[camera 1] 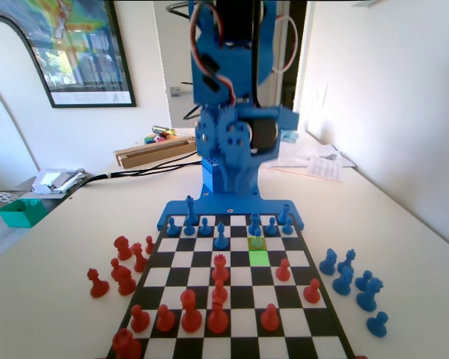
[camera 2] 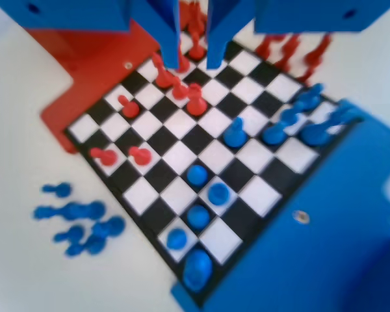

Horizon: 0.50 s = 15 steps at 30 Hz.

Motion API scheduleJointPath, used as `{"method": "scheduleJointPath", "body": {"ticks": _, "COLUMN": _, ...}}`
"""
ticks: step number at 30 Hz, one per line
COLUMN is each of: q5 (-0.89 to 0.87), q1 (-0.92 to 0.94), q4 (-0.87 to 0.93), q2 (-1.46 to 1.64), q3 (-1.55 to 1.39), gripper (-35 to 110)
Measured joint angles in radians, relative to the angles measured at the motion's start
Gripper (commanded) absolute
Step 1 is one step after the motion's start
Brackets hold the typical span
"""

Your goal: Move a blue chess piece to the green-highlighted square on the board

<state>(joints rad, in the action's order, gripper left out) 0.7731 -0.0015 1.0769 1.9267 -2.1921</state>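
The board (camera 1: 314,314) lies before the blue arm (camera 1: 232,142), which is folded up high at the far end. The green-highlighted square (camera 1: 260,257) is bare, in the third row from the arm. Just behind it lies a duller olive square (camera 1: 258,243). A blue chess piece (camera 1: 255,224), a small pawn, stands at the far side of that olive square. In the wrist view my gripper (camera 2: 194,64) hangs high over the board (camera 2: 120,175), open, with nothing between its jaws. Several blue pawns (camera 2: 196,174) stand below it, near the board's close corner.
Red pieces (camera 1: 219,267) fill the board's near half. Captured blue pieces (camera 1: 352,280) lie off the board on the right of the fixed view, and red ones (camera 1: 120,269) on the left. A teal box (camera 1: 21,213) and papers (camera 1: 318,164) sit farther back.
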Motion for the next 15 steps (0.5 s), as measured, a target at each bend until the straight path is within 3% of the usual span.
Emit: {"method": "scheduleJointPath", "body": {"ticks": 15, "q5": -0.077, "q1": -0.097, "q4": -0.23, "q2": -0.169, "q3": -0.109, "gripper": 13}}
